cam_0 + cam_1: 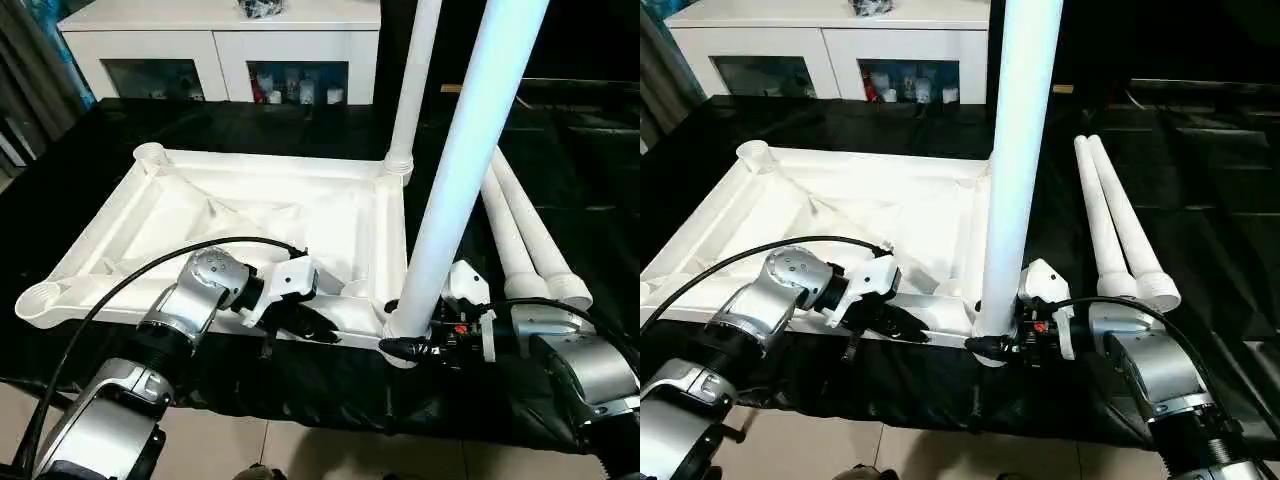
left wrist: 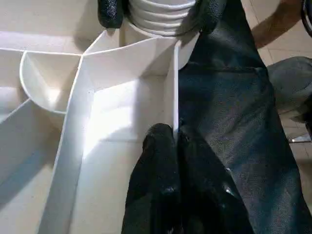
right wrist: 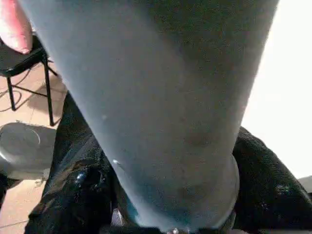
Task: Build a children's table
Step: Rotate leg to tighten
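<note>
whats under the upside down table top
A black cloth lies under the table top and spreads out past its edges. Whatever surface the cloth rests on is covered, so it cannot be made out.

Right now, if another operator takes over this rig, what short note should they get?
Left gripper: shut, pinching the near rim of the upside-down table top.
Right gripper: fingers around the base of the near-right leg, which stands in its corner socket.
Done: far-right leg also stands upright.
Left: two legs lie on the black cloth to the right; both left sockets are empty.
</note>
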{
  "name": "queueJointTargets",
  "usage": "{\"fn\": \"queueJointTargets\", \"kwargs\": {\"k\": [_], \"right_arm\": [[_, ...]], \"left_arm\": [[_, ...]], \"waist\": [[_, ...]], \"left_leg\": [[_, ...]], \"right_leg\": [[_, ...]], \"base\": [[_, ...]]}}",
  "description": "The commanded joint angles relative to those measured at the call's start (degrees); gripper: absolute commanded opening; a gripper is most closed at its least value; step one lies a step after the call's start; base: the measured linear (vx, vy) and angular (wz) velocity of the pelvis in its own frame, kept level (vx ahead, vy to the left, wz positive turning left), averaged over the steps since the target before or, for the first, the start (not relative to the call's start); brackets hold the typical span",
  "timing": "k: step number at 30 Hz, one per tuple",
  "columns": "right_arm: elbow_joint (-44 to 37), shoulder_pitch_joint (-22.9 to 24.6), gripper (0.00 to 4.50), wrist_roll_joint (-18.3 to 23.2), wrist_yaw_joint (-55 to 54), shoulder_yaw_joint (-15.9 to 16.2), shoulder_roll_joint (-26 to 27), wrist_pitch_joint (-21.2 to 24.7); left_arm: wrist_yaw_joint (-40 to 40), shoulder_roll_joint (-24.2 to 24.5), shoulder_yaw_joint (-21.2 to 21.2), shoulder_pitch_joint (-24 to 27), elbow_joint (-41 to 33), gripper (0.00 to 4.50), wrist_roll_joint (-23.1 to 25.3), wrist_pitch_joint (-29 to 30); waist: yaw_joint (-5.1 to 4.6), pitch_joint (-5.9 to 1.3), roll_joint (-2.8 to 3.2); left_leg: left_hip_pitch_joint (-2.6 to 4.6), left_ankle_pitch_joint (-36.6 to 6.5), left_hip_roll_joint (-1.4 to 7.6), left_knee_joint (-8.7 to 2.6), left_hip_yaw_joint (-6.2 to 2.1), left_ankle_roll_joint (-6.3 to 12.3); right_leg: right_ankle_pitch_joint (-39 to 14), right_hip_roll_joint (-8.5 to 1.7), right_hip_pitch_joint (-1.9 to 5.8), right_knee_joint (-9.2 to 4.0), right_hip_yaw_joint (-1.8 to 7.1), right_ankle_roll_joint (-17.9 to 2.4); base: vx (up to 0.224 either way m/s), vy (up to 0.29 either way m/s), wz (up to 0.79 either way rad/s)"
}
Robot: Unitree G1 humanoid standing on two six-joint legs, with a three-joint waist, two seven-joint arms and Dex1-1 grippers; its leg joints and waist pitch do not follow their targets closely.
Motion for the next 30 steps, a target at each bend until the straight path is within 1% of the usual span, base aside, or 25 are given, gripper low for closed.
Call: {"fn": "queueJointTargets", "kwargs": {"k": [1,2,3,4,5,6,7,8,9,10,11,12,13,14,16,17,18,19,20,21,22,23,24,27,30], "right_arm": [[-0.38,0.85,2.73,0.14,-2.35,2.61,2.87,0.45],[0.8,0.91,2.72,-0.97,-6.33,1.61,5.09,-0.7],[1.31,0.82,2.72,-1.41,-7.79,1.32,5.82,-1.03],[1.74,0.74,2.72,-1.78,-9.06,1.06,6.44,-1.33],[3.06,0.29,2.72,-2.8,-12.51,0.45,7.95,-1.51],[5.55,-0.66,2.72,-4.01,-18.26,-0.89,10.51,-1.92],[6.11,-0.89,2.72,-4.21,-19.53,-1.2,11.11,-1.95],[8.83,-2.01,2.72,-5.07,-25.61,-2.74,14.03,-2.02],[10.39,-2.68,2.72,-5.34,-29.03,-3.63,15.94,-2.33],[11.63,-3.28,2.71,-5.36,-31.72,-4.36,17.59,-2.43],[12.84,-3.96,2.71,-5.25,-34.34,-5.15,19.23,-2.62],[14.69,-5.14,2.71,-4.99,-37.97,-6.42,21.61,-2.8],[14.69,-5.14,2.71,-4.99,-37.97,-6.42,21.61,-2.8],[17.27,-7.04,2.71,-4.59,-42.24,-7.85,24.99,-3.79],[18.53,-8.14,2.71,-4.65,-43.96,-8.25,26.78,-4.81],[18.66,-8.27,2.71,-4.67,-44.15,-8.27,26.97,-4.91],[19.23,-8.83,2.71,-4.86,-44.87,-8.41,27.75,-5.54],[19.99,-9.56,2.71,-5.22,-45.7,-8.62,28.67,-6.73],[20.31,-9.88,2.71,-5.53,-46.0,-8.63,28.97,-7.54],[20.41,-9.94,2.71,-5.58,-46.07,-8.68,29.04,-7.68],[21.2,-10.47,3.05,-5.7,-46.41,-9.21,29.68,-8.75],[21.2,-10.47,3.26,-5.7,-46.41,-9.21,29.68,-8.75],[21.19,-10.49,3.26,-5.66,-45.68,-9.29,29.48,-9.1],[20.45,-10.13,3.62,-5.47,-44.11,-9.14,28.78,-9.19],[19.47,-9.78,3.91,-5.75,-41.24,-8.7,26.43,-9.48]], "left_arm": [[2.57,-2.39,-0.79,-0.29,-0.99,0.0,0.15,0.65],[5.27,-3.57,-0.2,-0.55,-0.45,0.0,0.37,2.01],[6.11,-3.96,-0.05,-0.65,-0.3,0.0,0.45,2.43],[6.84,-4.3,0.09,-0.74,-0.17,0.0,0.51,2.79],[8.78,-5.18,0.33,-0.95,0.24,0.0,0.78,3.28],[11.54,-6.56,0.59,-1.22,0.76,0.0,1.17,4.49],[12.28,-6.91,0.64,-1.3,0.91,0.0,1.28,4.73],[15.92,-8.63,0.9,-1.65,1.61,0.0,1.77,5.9],[18.16,-9.93,1.1,-1.94,2.2,0.0,1.93,7.09],[20.41,-11.14,1.44,-2.26,2.82,0.0,2.03,7.96],[22.72,-12.37,1.88,-2.61,3.46,0.0,2.04,8.79],[25.25,-13.94,2.35,-3.01,4.13,0.0,2.05,9.52],[25.25,-13.94,2.35,-3.01,4.13,0.0,2.05,9.52],[28.82,-16.05,2.96,-3.68,5.24,0.0,2.29,9.71],[30.45,-17.1,3.25,-3.95,5.69,0.0,2.65,9.43],[30.58,-17.21,3.27,-3.97,5.72,0.0,2.68,9.4],[31.02,-17.54,3.28,-4.02,5.77,0.0,2.89,9.19],[31.24,-17.68,2.94,-4.05,5.8,0.0,3.47,8.62],[31.28,-17.62,2.69,-4.02,5.79,0.0,3.83,8.26],[31.31,-17.62,2.67,-4.03,5.8,0.0,3.87,8.24],[31.31,-17.55,2.39,-4.03,5.88,0.0,4.18,7.98],[31.31,-17.55,2.39,-4.03,5.88,0.0,4.18,7.98],[30.76,-17.09,2.25,-3.76,5.54,0.0,4.21,7.7],[29.76,-16.34,2.28,-3.33,4.99,0.0,4.06,7.36],[26.51,-14.37,2.25,-2.79,4.66,0.0,3.37,4.88]], "waist": [[-0.11,-2.8,-0.59],[-0.2,-2.66,-0.49],[-0.33,-2.57,-0.56],[-0.57,-2.4,-0.68],[-0.94,-2.42,-0.69],[-1.06,-2.39,-0.48],[-1.61,-2.21,-0.55],[-2.12,-2.27,-0.59],[-2.29,-2.22,-0.39],[-2.62,-2.24,-0.44],[-2.74,-2.28,-0.51],[-2.79,-2.25,-0.49],[-2.94,-2.41,-0.23],[-3.06,-2.48,-0.13],[-2.91,-2.7,-0.07],[-2.86,-2.69,-0.08],[-2.78,-2.75,-0.08],[-2.79,-2.91,-0.14],[-2.87,-2.95,-0.06],[-2.82,-2.99,-0.02],[-2.81,-3.1,-0.15],[-2.78,-3.07,-0.07],[-2.77,-3.12,-0.27],[-2.7,-3.09,-0.11],[-2.71,-3.1,-0.13]], "left_leg": [[0.65,-14.98,3.44,-3.8,-1.19,3.79],[0.75,-16.51,3.34,-3.91,-1.22,3.24],[0.86,-17.22,3.35,-4.01,-1.22,2.81],[0.91,-18.49,3.24,-4.14,-1.42,2.03],[0.89,-19.11,3.19,-4.25,-1.62,1.33],[1.03,-19.7,3.11,-4.27,-1.66,1.23],[1.03,-21.03,2.97,-4.32,-1.72,0.65],[1.06,-21.67,2.82,-4.3,-1.9,0.02],[1.14,-22.3,2.76,-4.29,-1.98,-0.12],[1.34,-22.86,2.65,-4.2,-2.06,-0.25],[1.29,-22.66,2.57,-4.17,-2.03,0.27],[1.24,-22.46,2.59,-4.17,-1.9,0.58],[1.32,-22.37,2.59,-4.11,-1.83,0.66],[1.06,-22.17,2.55,-4.19,-1.93,0.66],[1.34,-22.21,2.59,-4.17,-1.91,0.67],[0.99,-21.44,2.68,-4.29,-1.86,1.04],[0.92,-20.98,2.72,-4.28,-1.81,1.21],[0.87,-20.34,2.8,-4.27,-1.71,1.41],[0.62,-19.66,2.75,-4.27,-1.72,1.57],[0.63,-19.41,2.75,-4.24,-1.7,1.64],[0.65,-18.83,2.77,-4.12,-1.61,1.94],[0.57,-18.32,2.75,-4.09,-1.54,2.22],[0.62,-18.17,2.73,-4.05,-1.46,2.39],[0.61,-17.59,2.77,-4.05,-1.43,2.89],[0.52,-17.81,2.75,-4.08,-1.49,2.96]], "right_leg": [[-17.07,-4.17,2.62,-4.3,2.54,-12.9],[-19.8,-4.19,2.56,-4.58,2.49,-12.27],[-21.25,-4.22,2.46,-4.72,2.53,-11.92],[-24.33,-4.34,2.39,-4.99,2.49,-11.01],[-26.13,-4.4,2.4,-5.15,2.49,-10.25],[-27.0,-4.33,2.29,-5.34,2.46,-9.94],[-28.87,-4.32,2.07,-5.54,2.39,-9.47],[-30.44,-4.35,2.03,-5.56,2.26,-8.92],[-31.43,-4.34,1.91,-5.8,2.19,-8.47],[-32.6,-4.28,1.77,-6.02,2.09,-7.76],[-32.44,-4.25,1.87,-6.24,2.13,-7.41],[-32.25,-4.24,1.78,-6.32,2.21,-7.41],[-31.23,-4.21,1.59,-6.33,2.24,-7.88],[-30.07,-4.12,1.79,-6.15,2.12,-8.09],[-28.53,-4.07,1.74,-6.11,2.12,-8.22],[-26.27,-4.04,2.04,-5.91,2.23,-8.63],[-24.99,-4.02,2.08,-5.77,2.29,-8.89],[-22.56,-4.01,2.12,-5.47,2.39,-9.72],[-21.05,-4.06,2.35,-5.21,2.36,-10.36],[-20.4,-4.05,2.39,-5.1,2.35,-10.62],[-19.26,-4.14,2.45,-4.95,2.44,-11.19],[-18.71,-4.11,2.52,-4.94,2.44,-11.44],[-18.59,-4.09,2.53,-4.98,2.46,-11.48],[-18.88,-4.11,2.56,-4.97,2.46,-11.5],[-19.44,-4.12,2.68,-4.95,2.41,-11.32]], "base": [[0.0,0.0,0.0],[0.0,0.0,0.0],[0.0,0.0,0.0],[0.0,0.0,0.0],[0.0,0.0,0.0],[0.0,0.0,0.0],[0.0,0.0,0.0],[0.0,0.0,0.0],[0.0,0.0,0.0],[0.0,0.0,0.0],[0.0,0.0,0.0],[0.0,0.0,0.0],[0.0,0.0,0.0],[0.0,0.0,0.0],[0.0,0.0,0.0],[0.0,0.0,0.0],[0.0,0.0,0.0],[0.0,0.0,0.0],[0.0,0.0,0.0],[0.0,0.0,0.0],[0.0,0.0,0.0],[0.0,0.0,0.0],[0.0,0.0,0.0],[0.0,0.0,0.0],[0.0,0.0,0.0]]}}
